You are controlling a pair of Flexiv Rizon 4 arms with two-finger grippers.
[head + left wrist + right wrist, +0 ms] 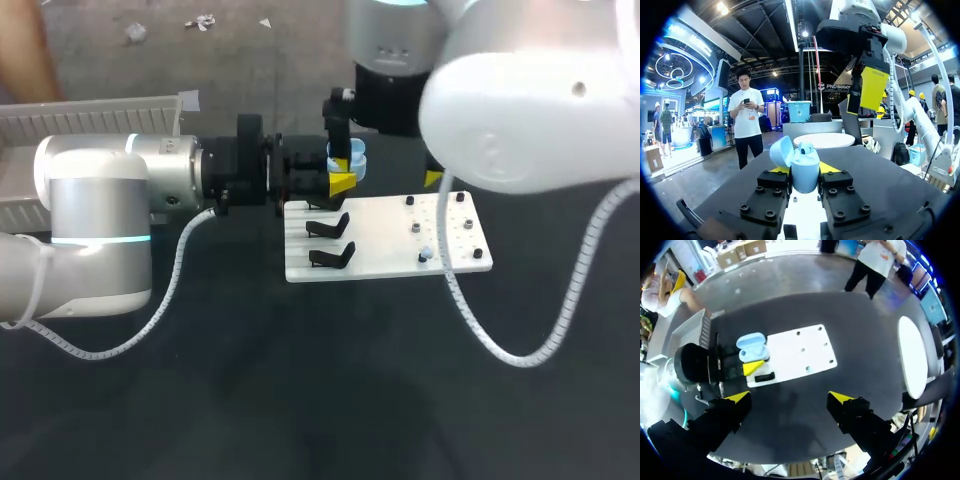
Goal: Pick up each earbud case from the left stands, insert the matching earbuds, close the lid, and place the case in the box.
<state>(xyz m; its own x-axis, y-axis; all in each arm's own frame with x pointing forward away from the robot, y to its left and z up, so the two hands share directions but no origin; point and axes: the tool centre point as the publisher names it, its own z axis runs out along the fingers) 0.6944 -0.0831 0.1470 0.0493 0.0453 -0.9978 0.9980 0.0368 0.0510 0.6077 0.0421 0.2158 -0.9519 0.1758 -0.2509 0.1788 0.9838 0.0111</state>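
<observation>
While our left gripper [805,169] clamps the open case [804,174] just beside the board [800,350], our right gripper [790,397] hangs above that board, fingers [741,397] wide apart, the case ahead of it.

No writing, label or number was legible on the blue earbud case [804,172], the white stand board [385,245] or the dark table [300,380].
</observation>
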